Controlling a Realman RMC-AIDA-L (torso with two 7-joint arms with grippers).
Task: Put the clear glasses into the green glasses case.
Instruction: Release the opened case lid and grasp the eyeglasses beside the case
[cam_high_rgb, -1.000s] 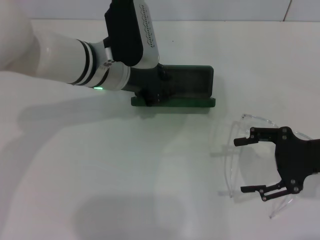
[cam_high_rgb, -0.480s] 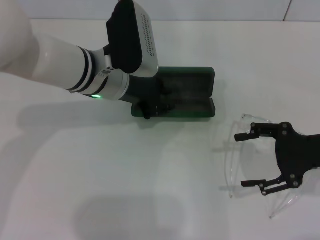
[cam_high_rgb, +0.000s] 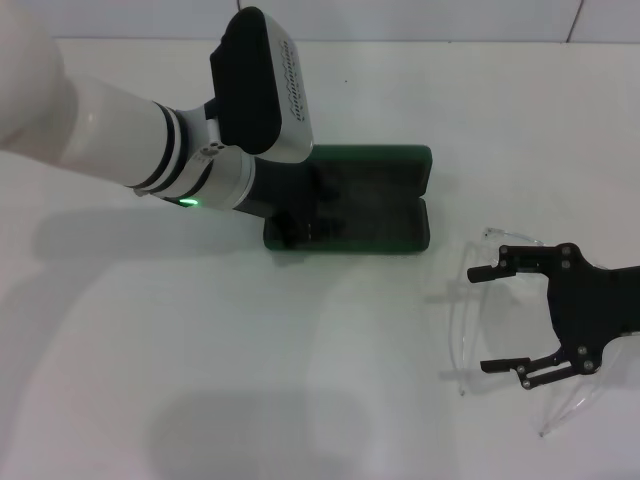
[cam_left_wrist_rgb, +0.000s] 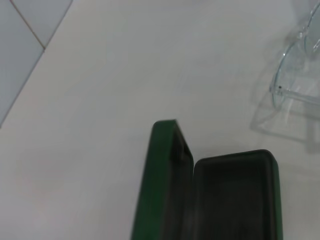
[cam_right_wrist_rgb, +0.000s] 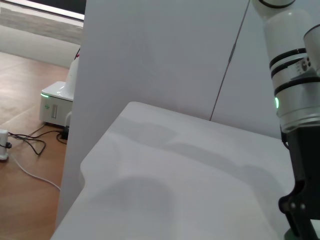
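Note:
The green glasses case (cam_high_rgb: 375, 200) lies open at the table's middle back, its dark lining facing up; the left wrist view shows its lid (cam_left_wrist_rgb: 165, 175) and tray (cam_left_wrist_rgb: 232, 195) close up. My left gripper (cam_high_rgb: 292, 226) is at the case's left end, mostly hidden under its own wrist. The clear glasses (cam_high_rgb: 464, 330) lie on the table at the front right, and also show in the left wrist view (cam_left_wrist_rgb: 289, 65). My right gripper (cam_high_rgb: 480, 320) is open above the glasses, not closed on them.
The white table (cam_high_rgb: 300, 380) stretches wide in front of the case and to the left. A white wall (cam_right_wrist_rgb: 165, 55) rises behind the table. In the right wrist view the left arm (cam_right_wrist_rgb: 295, 75) stands at the far side.
The case has moved slightly toward the front. The left arm has shifted slightly with it. The right gripper has barely moved.

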